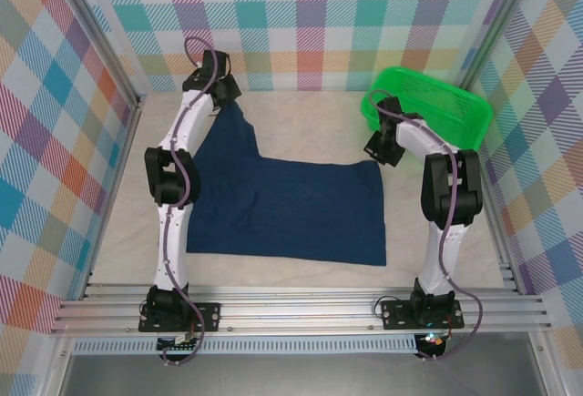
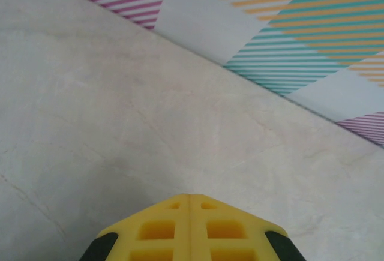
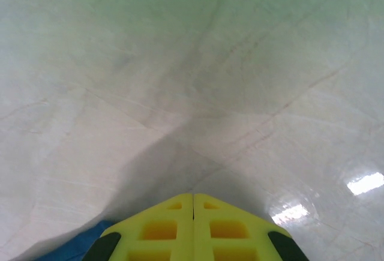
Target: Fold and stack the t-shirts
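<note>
Top view: the t-shirt (image 1: pixel 291 209) lies spread on the counter (image 1: pixel 310 127), dark navy, plain face up. Its main body sits between the two arms, and one narrower part runs to the far left.

Left gripper (image 1: pixel 221 86) is at the far-left end of that narrow part, close to the back wall. From the left wrist view I see the left gripper (image 2: pixel 191 197) with its yellow fingers pressed together tip to tip, above bare counter (image 2: pixel 120 123).

Right gripper (image 1: pixel 381 152) is at the shirt's far-right corner, just near of the green basket (image 1: pixel 437 105). In the right wrist view the right gripper (image 3: pixel 192 196) is also pressed together. A sliver of the t-shirt (image 3: pixel 78 246) shows at its lower left. I cannot tell whether any cloth is caught.
</note>
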### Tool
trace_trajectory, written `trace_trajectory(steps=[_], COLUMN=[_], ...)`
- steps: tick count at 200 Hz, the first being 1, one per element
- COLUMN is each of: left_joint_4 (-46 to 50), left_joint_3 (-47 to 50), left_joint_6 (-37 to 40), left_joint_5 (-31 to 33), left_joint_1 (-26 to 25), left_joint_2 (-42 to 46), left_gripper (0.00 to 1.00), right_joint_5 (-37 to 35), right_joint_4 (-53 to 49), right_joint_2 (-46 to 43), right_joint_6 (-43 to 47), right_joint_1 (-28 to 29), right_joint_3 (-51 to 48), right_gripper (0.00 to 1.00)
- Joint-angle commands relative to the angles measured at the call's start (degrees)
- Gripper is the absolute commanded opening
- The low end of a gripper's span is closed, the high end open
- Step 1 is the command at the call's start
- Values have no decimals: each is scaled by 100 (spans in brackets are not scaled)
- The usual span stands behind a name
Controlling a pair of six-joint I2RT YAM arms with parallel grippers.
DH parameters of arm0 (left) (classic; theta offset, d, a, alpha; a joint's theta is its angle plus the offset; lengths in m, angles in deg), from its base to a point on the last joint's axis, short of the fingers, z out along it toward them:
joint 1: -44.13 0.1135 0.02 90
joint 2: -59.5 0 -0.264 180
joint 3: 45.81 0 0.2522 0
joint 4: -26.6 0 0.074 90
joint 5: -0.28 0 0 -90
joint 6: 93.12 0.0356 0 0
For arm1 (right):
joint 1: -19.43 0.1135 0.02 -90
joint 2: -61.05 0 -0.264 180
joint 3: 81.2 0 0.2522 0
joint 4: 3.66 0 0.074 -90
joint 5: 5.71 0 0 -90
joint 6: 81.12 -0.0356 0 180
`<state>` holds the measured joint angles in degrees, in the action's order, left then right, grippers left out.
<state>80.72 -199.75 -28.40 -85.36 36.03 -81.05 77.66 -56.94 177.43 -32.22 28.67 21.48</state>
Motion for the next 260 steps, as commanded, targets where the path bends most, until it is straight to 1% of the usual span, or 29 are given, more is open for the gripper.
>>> trace_trajectory(steps=[1,21,42,74,89,128,138,152,187,225,260], left_joint_4=[192,368,532,386,341,-38,-92,-137,-161,-22,362], left_joint_3=[-132,-40,213,1248,1905,4087,4575,5154,6452,7242,7616], left_joint_6=[-4,48,109,236,282,219,175,162,50,-158,-367], left_joint_5=[-150,-142,33,48,52,623,679,676,988,1286,1756], left_joint_1=[46,47,49,49,54,132,172,198,267,281,270], left_joint_2=[-193,-107,174,1085,1621,3308,3684,4142,5213,6053,6594], left_gripper=[0,0,0,0,0,0,0,0,0,0,0], right_joint_5=[55,124,194,460,481,444,424,379,315,479,453], right_joint_4=[-262,-278,-273,-258,-319,-406,-450,-500,-747,-704,-666], right_joint_2=[123,97,-26,-281,-418,-816,-905,-1076,-1525,-1945,-2237], right_joint_6=[94,80,100,248,318,523,533,491,366,251,200], right_joint_1=[17,3,8,8,8,-5,-18,-27,-27,-14,-16], right_joint_3=[144,103,7,-170,-286,-758,-874,-1034,-1372,-2084,-2582], right_gripper=[0,0,0,0,0,0,0,0,0,0,0])
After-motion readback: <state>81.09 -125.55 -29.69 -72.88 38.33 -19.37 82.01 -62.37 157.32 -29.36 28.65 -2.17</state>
